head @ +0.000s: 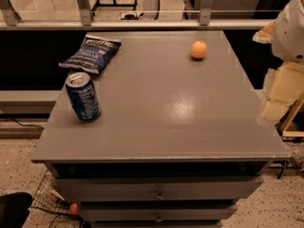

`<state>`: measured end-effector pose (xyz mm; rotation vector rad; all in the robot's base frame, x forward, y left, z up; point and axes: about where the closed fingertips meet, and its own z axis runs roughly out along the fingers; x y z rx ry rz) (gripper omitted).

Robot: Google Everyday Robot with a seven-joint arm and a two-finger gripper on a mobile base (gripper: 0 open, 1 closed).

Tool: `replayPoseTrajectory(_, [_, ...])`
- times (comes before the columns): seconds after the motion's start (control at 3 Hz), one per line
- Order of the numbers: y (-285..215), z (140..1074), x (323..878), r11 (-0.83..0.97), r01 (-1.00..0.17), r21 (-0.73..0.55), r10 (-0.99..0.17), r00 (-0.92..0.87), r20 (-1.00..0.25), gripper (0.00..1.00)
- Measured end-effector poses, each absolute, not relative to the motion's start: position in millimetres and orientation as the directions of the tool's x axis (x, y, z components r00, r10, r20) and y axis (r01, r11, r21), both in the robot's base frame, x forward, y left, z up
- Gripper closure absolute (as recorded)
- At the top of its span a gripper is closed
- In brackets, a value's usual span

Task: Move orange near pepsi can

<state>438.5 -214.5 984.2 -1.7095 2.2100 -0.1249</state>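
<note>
The orange (199,50) sits on the grey table top (161,113), far right of centre. The pepsi can (83,96) stands upright near the table's left edge, well apart from the orange. My gripper (273,103), pale and cream-coloured, hangs off the table's right edge, level with the middle of the top, away from both the orange and the can. It holds nothing that I can see. The white arm (292,27) rises above it at the right border.
A dark blue chip bag (91,53) lies flat at the far left, behind the can. Drawers (156,191) run below the table's front. A wire basket (47,196) and a small reddish ball (72,208) lie on the floor at lower left. A railing (142,23) runs behind.
</note>
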Motion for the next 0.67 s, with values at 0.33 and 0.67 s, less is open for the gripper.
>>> replayPoseTrajectory(0.33, [-214.5,984.2,438.5,0.271,-0.922,-0.275,-0.953,-0.216,-0.214,0.00])
replayPoseTrajectory(0.67, [-214.5,984.2,438.5,0.271,-0.922,-0.275,-0.953,-0.216,-0.214,0.00])
